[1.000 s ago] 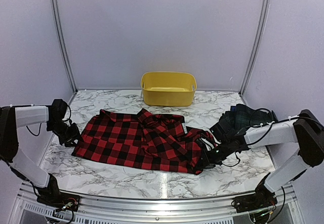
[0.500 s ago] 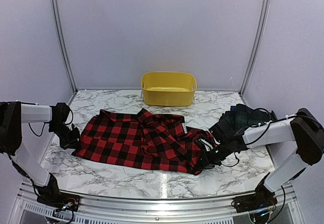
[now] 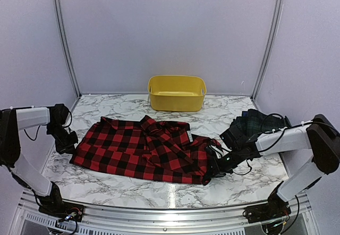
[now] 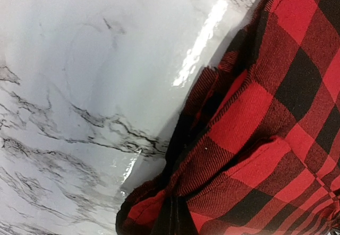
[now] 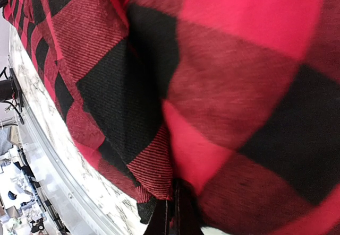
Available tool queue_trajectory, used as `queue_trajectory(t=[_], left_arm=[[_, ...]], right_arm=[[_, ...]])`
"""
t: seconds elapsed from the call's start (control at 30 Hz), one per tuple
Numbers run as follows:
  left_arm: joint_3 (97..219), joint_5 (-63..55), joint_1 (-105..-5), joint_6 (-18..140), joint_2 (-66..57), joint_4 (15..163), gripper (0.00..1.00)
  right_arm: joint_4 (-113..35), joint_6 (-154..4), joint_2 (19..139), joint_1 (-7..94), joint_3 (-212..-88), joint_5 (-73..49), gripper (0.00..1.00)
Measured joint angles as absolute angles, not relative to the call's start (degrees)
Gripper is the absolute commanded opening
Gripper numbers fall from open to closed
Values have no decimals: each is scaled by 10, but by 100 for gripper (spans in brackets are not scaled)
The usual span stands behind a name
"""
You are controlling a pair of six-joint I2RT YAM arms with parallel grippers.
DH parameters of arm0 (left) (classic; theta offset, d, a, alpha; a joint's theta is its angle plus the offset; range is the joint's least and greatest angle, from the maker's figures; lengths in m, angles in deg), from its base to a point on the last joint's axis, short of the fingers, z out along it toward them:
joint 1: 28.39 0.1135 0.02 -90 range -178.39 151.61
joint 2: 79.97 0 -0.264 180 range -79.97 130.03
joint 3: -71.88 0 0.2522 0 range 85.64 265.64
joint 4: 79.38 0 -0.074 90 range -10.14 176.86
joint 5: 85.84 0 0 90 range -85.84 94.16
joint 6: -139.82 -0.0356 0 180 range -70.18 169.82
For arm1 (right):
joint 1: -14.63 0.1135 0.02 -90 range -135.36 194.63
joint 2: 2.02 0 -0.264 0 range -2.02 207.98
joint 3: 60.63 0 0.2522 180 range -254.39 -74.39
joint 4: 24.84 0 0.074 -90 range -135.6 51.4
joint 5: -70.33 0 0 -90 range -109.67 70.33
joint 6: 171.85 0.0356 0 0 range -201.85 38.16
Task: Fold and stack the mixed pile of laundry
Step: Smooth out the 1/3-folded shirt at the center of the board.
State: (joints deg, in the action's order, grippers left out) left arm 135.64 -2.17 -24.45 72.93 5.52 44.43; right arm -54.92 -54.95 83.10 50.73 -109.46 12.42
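Note:
The red-and-black checked garment (image 3: pixel 143 153) lies spread across the middle of the marble table. My left gripper (image 3: pixel 68 145) is shut on its left edge, and the checked cloth (image 4: pixel 255 139) covers the right side of the left wrist view. My right gripper (image 3: pixel 213 168) is shut on its right front corner, and the checked cloth (image 5: pixel 212 86) fills the right wrist view. The dark green-navy tartan garment (image 3: pixel 255 124) lies bunched at the right, behind my right arm. The plain navy garment is not in view.
A yellow plastic tub (image 3: pixel 177 93) stands at the back centre against the wall. The table's metal front rail (image 3: pixel 170 214) runs along the near edge. Bare marble (image 4: pixel 79 86) lies left of the checked garment.
My left gripper has pulled the garment's left edge further left, and the checked cloth now lies wider and flatter. The right gripper has hardly moved.

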Motion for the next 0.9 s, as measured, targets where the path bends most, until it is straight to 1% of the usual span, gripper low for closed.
queue_trajectory(t=[0.17, 0.23, 0.27, 0.33, 0.47, 0.5, 0.53, 0.57, 0.6, 0.63, 0.67, 0.73, 0.77, 0.83, 0.9], left_arm=[[1356, -7, -241, 728, 74, 434, 0], [1356, -2, -241, 727, 77, 431, 16], [1356, 0, -240, 725, 77, 429, 19], [1357, 8, -238, 722, 77, 427, 22], [1371, 22, -234, 716, 76, 422, 23], [1377, 24, -233, 716, 76, 422, 23], [1383, 26, -232, 715, 76, 421, 24], [1387, 27, -231, 715, 76, 421, 29], [1392, 27, -230, 714, 76, 420, 35], [1397, 27, -229, 716, 76, 420, 40], [1402, 26, -227, 715, 75, 420, 45], [1410, 22, -227, 712, 71, 419, 52], [1415, 17, -227, 710, 66, 418, 53], [1427, 1, -227, 703, 55, 418, 53], [1438, -21, -229, 699, 47, 419, 52]], right_arm=[[-563, -549, 815, 507, -1095, 124, 0], [-573, -550, 811, 507, -1099, 126, 2], [-580, -551, 809, 507, -1105, 127, 2], [-601, -556, 804, 507, -1119, 125, 0], [-636, -568, 787, 505, -1137, 115, 0], [-644, -570, 784, 503, -1137, 113, 5], [-653, -574, 783, 502, -1137, 113, 16], [-660, -578, 783, 501, -1137, 114, 27], [-669, -582, 783, 500, -1137, 114, 36], [-677, -586, 783, 499, -1137, 117, 40], [-685, -591, 782, 499, -1138, 118, 43], [-698, -596, 771, 498, -1143, 118, 42], [-705, -597, 762, 497, -1149, 117, 41], [-711, -596, 740, 491, -1167, 116, 36], [-705, -594, 724, 479, -1182, 115, 28]])
